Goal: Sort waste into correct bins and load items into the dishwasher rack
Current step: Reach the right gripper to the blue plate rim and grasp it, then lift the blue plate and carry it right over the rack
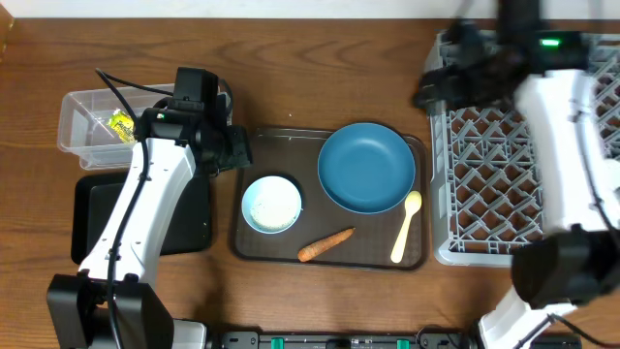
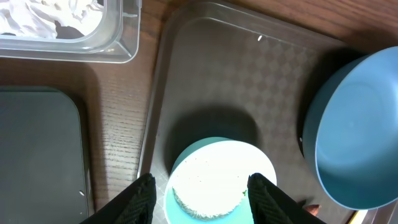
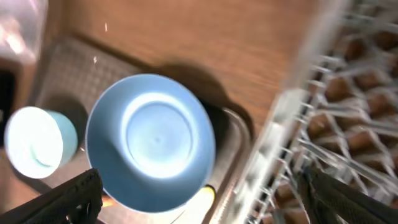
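Yellow-green snack wrapper [image 1: 120,124] binned in clear plastic tub [image 1: 66,131]; rice-filled pale-blue bowl [image 1: 246,206] waits beneath open left jaws; right jaws gape empty.

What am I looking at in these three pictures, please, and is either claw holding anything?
These are two robot arms at a wooden table, each ending in a two-finger gripper. One picture looks down from above; the other two come from cameras on the wrists. A brown tray holds a blue plate, a pale-blue bowl of rice, a carrot piece and a cream spoon. To its left are a clear tub with a wrapper inside and a black tray; to the right, a grey rack. The left gripper and right gripper are both open and empty.
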`<move>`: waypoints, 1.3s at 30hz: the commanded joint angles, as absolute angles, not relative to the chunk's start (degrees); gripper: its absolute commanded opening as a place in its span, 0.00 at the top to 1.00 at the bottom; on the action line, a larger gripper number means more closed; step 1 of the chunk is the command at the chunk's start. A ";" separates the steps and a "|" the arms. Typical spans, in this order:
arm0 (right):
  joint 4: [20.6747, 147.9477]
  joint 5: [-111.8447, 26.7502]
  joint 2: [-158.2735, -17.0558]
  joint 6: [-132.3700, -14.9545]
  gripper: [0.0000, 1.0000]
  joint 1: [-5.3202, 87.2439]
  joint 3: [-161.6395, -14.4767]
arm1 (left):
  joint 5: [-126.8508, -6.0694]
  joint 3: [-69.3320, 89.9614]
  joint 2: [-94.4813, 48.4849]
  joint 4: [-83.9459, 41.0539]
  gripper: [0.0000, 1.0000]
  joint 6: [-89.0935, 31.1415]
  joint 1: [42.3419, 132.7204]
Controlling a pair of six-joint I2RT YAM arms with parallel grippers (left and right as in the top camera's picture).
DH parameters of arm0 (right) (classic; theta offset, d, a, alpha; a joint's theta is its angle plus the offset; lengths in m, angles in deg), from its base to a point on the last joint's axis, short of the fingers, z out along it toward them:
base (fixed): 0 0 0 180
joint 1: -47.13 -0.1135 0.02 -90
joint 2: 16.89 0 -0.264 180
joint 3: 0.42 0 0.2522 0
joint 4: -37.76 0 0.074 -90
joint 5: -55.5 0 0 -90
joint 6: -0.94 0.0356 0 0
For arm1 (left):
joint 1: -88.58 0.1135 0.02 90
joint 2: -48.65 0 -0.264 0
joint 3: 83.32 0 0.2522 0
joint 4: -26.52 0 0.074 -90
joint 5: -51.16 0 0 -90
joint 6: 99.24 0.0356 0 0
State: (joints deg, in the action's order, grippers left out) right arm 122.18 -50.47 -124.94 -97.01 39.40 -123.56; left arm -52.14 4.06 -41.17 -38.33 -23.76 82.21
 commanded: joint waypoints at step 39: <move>125.30 -38.36 -149.88 -86.62 0.94 30.57 -123.61 | -51.62 4.46 -41.15 -38.64 0.50 -22.78 82.41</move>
